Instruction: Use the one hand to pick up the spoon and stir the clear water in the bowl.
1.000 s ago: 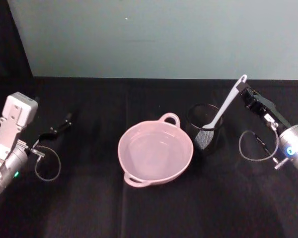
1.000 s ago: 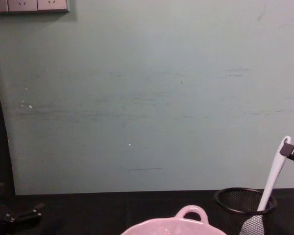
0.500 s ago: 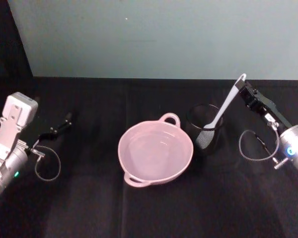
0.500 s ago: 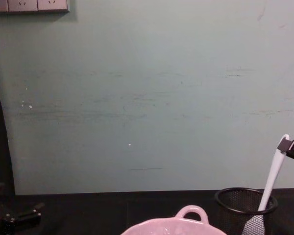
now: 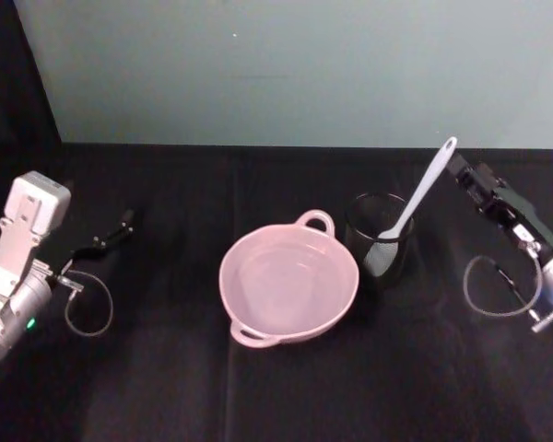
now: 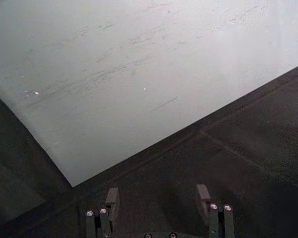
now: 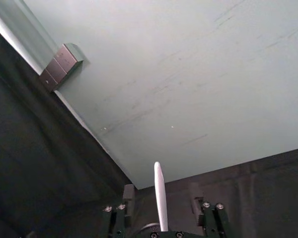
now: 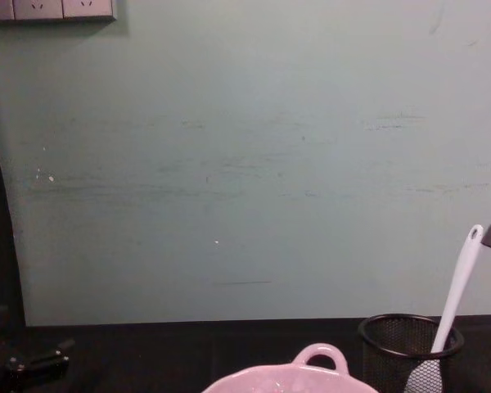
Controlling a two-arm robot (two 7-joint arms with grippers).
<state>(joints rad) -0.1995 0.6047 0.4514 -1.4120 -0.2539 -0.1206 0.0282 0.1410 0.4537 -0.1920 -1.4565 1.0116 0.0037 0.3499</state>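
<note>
Head view: the spoon (image 5: 415,201) leans in the mesh cup (image 5: 380,241) at three o'clock of the bowl (image 5: 288,284). Right gripper (image 5: 460,170) sits just beside the handle tip, fingers spread, seemingly not touching. Left gripper (image 5: 120,226) rests open at nine o'clock.

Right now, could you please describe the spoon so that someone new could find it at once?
Start at the pink bowl in the middle of the black table. Just to its right stands a black mesh cup, and the spoon leans out of it, paddle down, handle slanting toward the right gripper. It is the one long white thing there.
</note>
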